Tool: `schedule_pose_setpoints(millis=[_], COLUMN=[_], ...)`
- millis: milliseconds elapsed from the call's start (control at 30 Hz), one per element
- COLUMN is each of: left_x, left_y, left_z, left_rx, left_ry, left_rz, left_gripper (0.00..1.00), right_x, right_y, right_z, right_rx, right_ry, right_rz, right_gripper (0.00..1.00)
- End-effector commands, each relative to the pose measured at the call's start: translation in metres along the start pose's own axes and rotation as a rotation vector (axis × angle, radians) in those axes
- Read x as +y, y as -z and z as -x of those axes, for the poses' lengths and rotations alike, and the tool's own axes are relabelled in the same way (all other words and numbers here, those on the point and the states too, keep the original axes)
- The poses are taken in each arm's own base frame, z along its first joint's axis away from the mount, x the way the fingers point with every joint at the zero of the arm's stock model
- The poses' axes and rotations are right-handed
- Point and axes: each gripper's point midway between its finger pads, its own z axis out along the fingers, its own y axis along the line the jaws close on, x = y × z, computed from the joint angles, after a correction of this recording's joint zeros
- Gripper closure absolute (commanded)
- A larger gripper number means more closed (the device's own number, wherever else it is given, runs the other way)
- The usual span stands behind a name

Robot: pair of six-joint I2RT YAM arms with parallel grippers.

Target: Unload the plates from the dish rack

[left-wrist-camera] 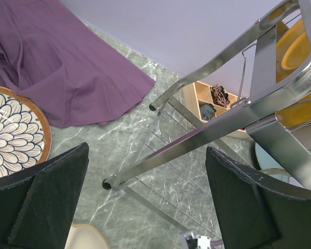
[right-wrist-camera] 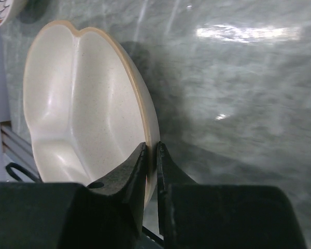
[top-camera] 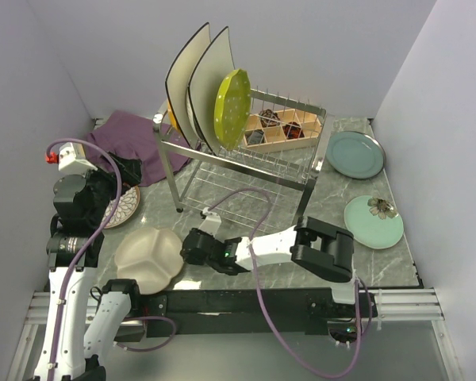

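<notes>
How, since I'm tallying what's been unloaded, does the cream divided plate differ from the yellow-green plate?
The cream divided plate lies face up on the table; the yellow-green plate stands on edge in the dish rack. The cream one is lobed and plain; the yellow-green one is roundish and speckled. The right claw pinches the cream plate's rim; nothing grips the yellow-green plate. Neither is a single-colour plate.
</notes>
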Motion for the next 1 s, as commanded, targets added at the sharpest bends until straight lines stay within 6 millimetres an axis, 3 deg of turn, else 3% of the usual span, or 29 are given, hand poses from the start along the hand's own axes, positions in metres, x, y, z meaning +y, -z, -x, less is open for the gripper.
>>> schedule_pose_setpoints(millis=[0,33,633,767,833,967], left_x=[-0.009,-0.009,-0.016,-0.019,-0.019,-0.021], left_y=[0.004,0.003,0.008,0.015,0.016,0.019], left_z=[0.019,0.018,0.028,0.032,0.033,0.035], left_rx=[-0.057,-0.056,-0.067,-0.083,-0.087,-0.095], left_ry=[-0.027,-0.027,-0.025,-0.030,-0.031,-0.033], left_rz=[-0.025,-0.024,-0.033,-0.041,-0.041,-0.051], left_gripper=[0.01,0.00,0.01,0.00,0.00,0.00], right_x=[0.066,0.077,0.129,0.152,0.155,0.168], right_y=[-0.003,-0.003,-0.028,-0.027,-0.031,-0.027], right_z=[0.006,0.007,-0.002,-0.002,-0.010,-0.007], right_rx=[-0.013,-0.008,0.007,-0.001,0.027,0.024], right_ry=[-0.114,-0.115,-0.191,-0.224,-0.189,-0.160], right_rz=[0.189,0.215,0.381,0.482,0.485,0.555], right_gripper=[0.95,0.95,0.94,0.95,0.95,0.90])
